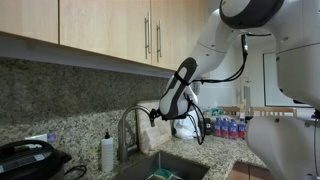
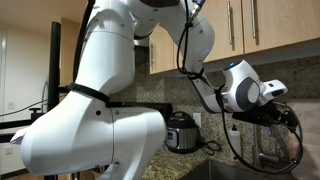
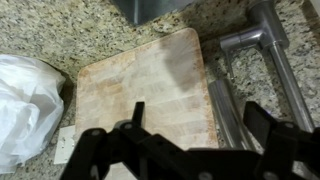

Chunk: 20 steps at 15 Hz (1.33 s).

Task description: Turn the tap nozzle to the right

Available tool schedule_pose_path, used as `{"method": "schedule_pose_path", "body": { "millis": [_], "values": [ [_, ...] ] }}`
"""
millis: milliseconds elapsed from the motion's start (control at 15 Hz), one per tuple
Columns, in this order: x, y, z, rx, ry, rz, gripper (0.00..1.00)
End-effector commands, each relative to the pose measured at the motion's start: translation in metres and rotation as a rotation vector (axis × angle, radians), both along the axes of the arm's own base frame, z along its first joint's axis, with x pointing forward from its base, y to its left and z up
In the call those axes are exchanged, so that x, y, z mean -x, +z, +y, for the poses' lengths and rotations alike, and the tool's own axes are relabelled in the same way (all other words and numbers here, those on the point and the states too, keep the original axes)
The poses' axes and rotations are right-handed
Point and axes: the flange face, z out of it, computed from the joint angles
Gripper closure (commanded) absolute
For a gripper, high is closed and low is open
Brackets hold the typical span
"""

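Observation:
The tap nozzle [image 1: 126, 128] is a slim brushed-steel gooseneck behind the sink [image 1: 165, 166]. My gripper [image 1: 152, 116] hangs at the spout's arched end in an exterior view. In the wrist view the steel spout [image 3: 226, 112] runs between my open fingers [image 3: 204, 125], closer to the right finger, and the tap's thicker base tube [image 3: 268, 45] lies beyond. The fingers do not clamp it. In an exterior view my gripper [image 2: 281, 115] is at the far right; the tap is not clear there.
A wooden cutting board [image 3: 140, 85] leans against the backsplash and a white plastic bag [image 3: 25, 100] lies on the granite counter. There is a pale soap bottle [image 1: 107, 152], a black appliance [image 1: 25, 158], small bottles [image 1: 228, 127], a rice cooker [image 2: 180, 131] and wooden cabinets overhead [image 1: 100, 25].

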Motion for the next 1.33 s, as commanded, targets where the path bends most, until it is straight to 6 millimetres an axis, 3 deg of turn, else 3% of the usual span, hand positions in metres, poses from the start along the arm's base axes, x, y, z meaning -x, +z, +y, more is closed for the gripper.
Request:
{"method": "schedule_pose_path", "body": {
  "millis": [0, 267, 467, 1000, 1267],
  "values": [
    [-0.007, 0.002, 0.022, 0.072, 0.102, 0.026, 0.00],
    [-0.014, 0.008, 0.044, 0.106, 0.167, 0.028, 0.00],
    [-0.016, 0.010, 0.047, 0.119, 0.151, 0.032, 0.00],
    [-0.041, 0.047, 0.019, 0.132, 0.089, 0.103, 0.00],
    [-0.043, 0.044, 0.010, 0.121, 0.067, 0.181, 0.00]
  ]
}}
